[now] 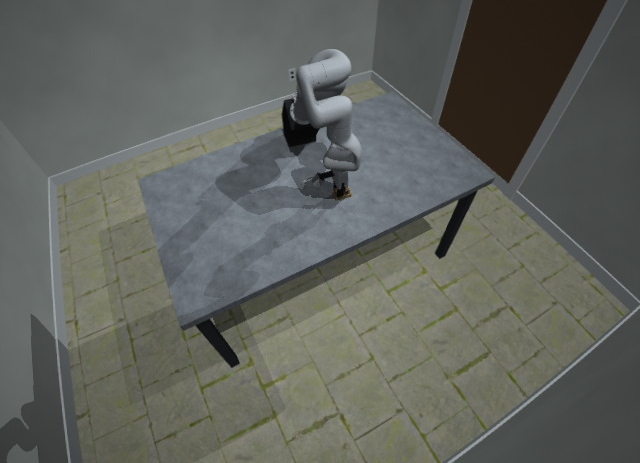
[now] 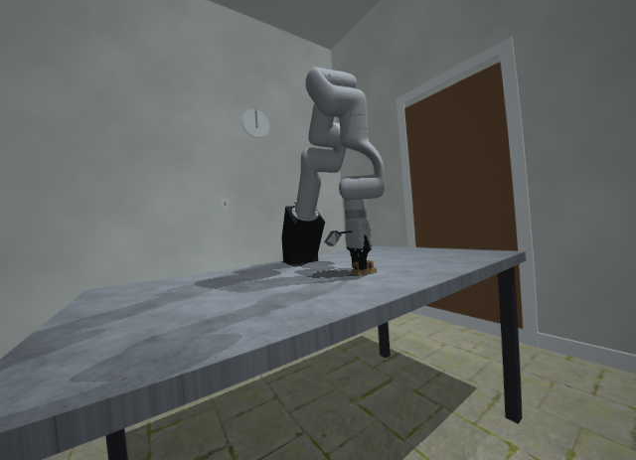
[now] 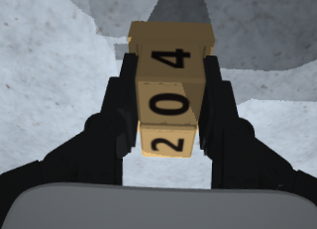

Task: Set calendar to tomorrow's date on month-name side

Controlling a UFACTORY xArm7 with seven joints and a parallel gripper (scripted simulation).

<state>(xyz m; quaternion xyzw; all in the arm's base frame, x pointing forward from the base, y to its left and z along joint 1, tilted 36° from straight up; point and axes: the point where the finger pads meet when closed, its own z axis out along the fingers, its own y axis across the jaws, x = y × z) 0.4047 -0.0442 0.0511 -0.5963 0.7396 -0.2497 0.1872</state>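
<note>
In the wrist view my gripper [image 3: 169, 74] points straight down, with its black fingers on both sides of a wooden cube [image 3: 168, 106]. That cube shows 0 on its top face and 4 on the face nearest the camera. A second wooden cube [image 3: 170, 57] stands right behind it, touching it, with 2 on top. The wooden tray's far rim [image 3: 172, 33] shows beyond the cubes. The month's name is hidden. In the top and exterior views the calendar [image 1: 342, 192] [image 2: 364, 269] is a small tan block on the table under the gripper [image 2: 359, 260].
The arm's black base [image 1: 297, 127] stands at the table's far edge behind the calendar. The grey table [image 1: 310, 200] stretches wide to the left and front. A brown door [image 2: 462, 188] is in the wall to the right.
</note>
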